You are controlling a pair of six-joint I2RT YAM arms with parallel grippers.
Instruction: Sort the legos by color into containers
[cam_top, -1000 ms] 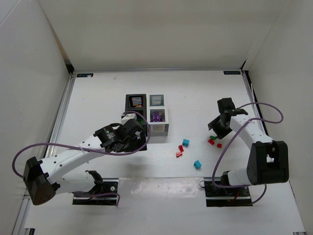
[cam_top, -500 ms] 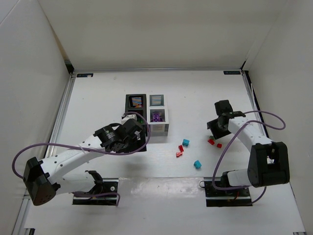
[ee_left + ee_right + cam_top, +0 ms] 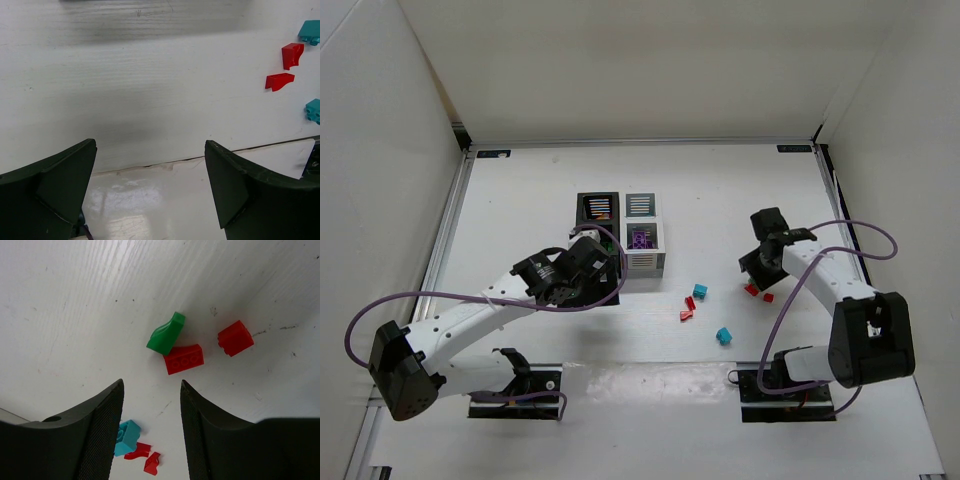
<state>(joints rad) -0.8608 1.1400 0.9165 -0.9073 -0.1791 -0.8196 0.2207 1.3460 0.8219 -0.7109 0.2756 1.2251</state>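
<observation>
The right gripper [image 3: 151, 385] hangs over a green brick [image 3: 166, 333] touching a red brick [image 3: 183, 359], fingers apart. The left gripper [image 3: 150, 146], beside the bins [image 3: 646, 262], is spread wide and empty.

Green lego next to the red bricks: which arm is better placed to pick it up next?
Right. The right gripper, open, hangs close over the green lego, which lies just ahead of it in its wrist view. The left gripper, also open, sits by the containers, far from it.

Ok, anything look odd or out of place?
Nothing damaged or spilled. One quirk: the green brick lies touching a red brick just ahead of the open right gripper, so picking one alone may be fiddly.
</observation>
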